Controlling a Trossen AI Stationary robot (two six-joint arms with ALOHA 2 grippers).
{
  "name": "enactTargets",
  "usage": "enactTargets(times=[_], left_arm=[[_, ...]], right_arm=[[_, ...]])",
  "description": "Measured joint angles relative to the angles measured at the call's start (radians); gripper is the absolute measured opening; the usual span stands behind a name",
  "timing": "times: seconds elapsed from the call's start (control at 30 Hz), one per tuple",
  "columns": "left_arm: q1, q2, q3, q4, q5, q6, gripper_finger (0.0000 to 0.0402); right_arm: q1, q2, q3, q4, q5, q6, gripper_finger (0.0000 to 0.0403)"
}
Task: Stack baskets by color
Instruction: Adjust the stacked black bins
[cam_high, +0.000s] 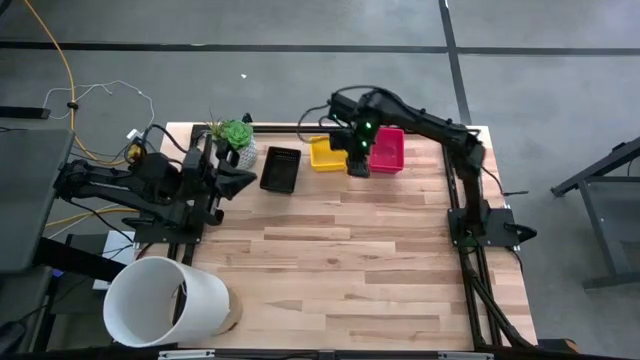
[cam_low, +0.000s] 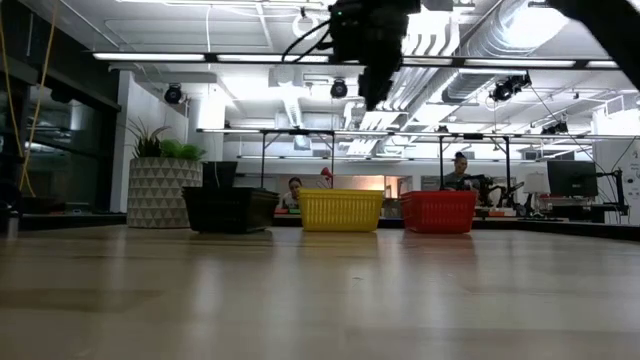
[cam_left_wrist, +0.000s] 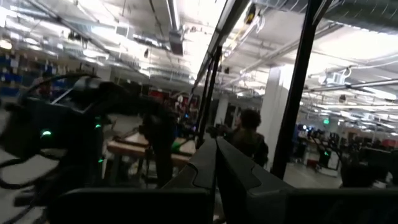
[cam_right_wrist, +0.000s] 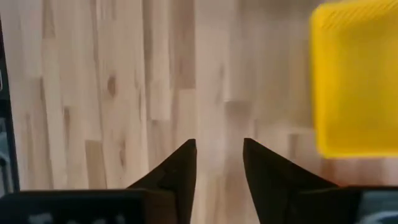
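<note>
The baskets stand in a row along the far edge of the wooden bench (cam_high: 350, 260): a black basket (cam_high: 280, 168) nearest the plant pot, a yellow basket (cam_high: 326, 153) in the middle, and a pink-red basket (cam_high: 388, 149) on the right, each apart from its neighbour and resting flat on the boards. From table height their perforated walls show, and nothing can be seen standing up out of any of them. The right claw (cam_right_wrist: 219, 155) hangs above the bench over the gap between the yellow and pink-red baskets, pointing down at bare wood; its two dark fingers (cam_right_wrist: 180, 174) stand partly apart with nothing between them, touching neither basket, and the yellow basket lies just beside it. The left claw (cam_left_wrist: 216, 163) waits at the left edge of the bench near the white pot with a green plant (cam_high: 236, 140), its fingers pressed together and empty. A large white bucket (cam_high: 165, 302) stands upright at the near left corner. No writing or label can be read on anything.
</note>
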Motion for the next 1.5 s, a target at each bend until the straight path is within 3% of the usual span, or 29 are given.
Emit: enactTargets(times=[0.23, 0.4, 0.57, 0.77, 0.87, 1.0, 1.3, 1.5], left_arm=[[0.000, 0.000, 0.000, -0.060, -0.001, -0.011, 0.0000], [0.000, 0.000, 0.000, -0.095, -0.002, -0.004, 0.0000], [0.000, 0.000, 0.000, -0.098, 0.006, 0.036, 0.0000], [0.000, 0.000, 0.000, -0.125, 0.009, 0.042, 0.0000], [0.000, 0.000, 0.000, -0.143, 0.009, 0.042, 0.0000], [0.003, 0.000, 0.000, -0.147, 0.008, 0.043, 0.0000], [0.034, 0.000, 0.000, -0.242, 0.006, -0.020, 0.0000], [0.042, 0.005, 0.000, -0.247, -0.041, -0.071, 0.0000]], right_arm=[[0.060, -0.298, -0.542, 0.300, -0.004, 0.109, 0.0088], [0.122, -0.562, -0.945, 0.581, -0.004, 0.347, 0.0072], [0.207, -0.828, -1.237, 0.860, 0.010, 0.624, 0.0049], [0.301, -1.091, -1.485, 1.329, 0.197, 0.844, 0.0004], [0.324, -1.171, -1.565, 1.535, 0.284, 0.877, 0.0009], [0.325, -1.225, -1.595, 1.699, 0.308, 0.878, 0.0011], [0.325, -1.259, -1.442, 1.724, 0.305, 0.589, 0.0002], [0.325, -1.260, -1.402, 1.719, 0.260, 0.530, 0.0001]])
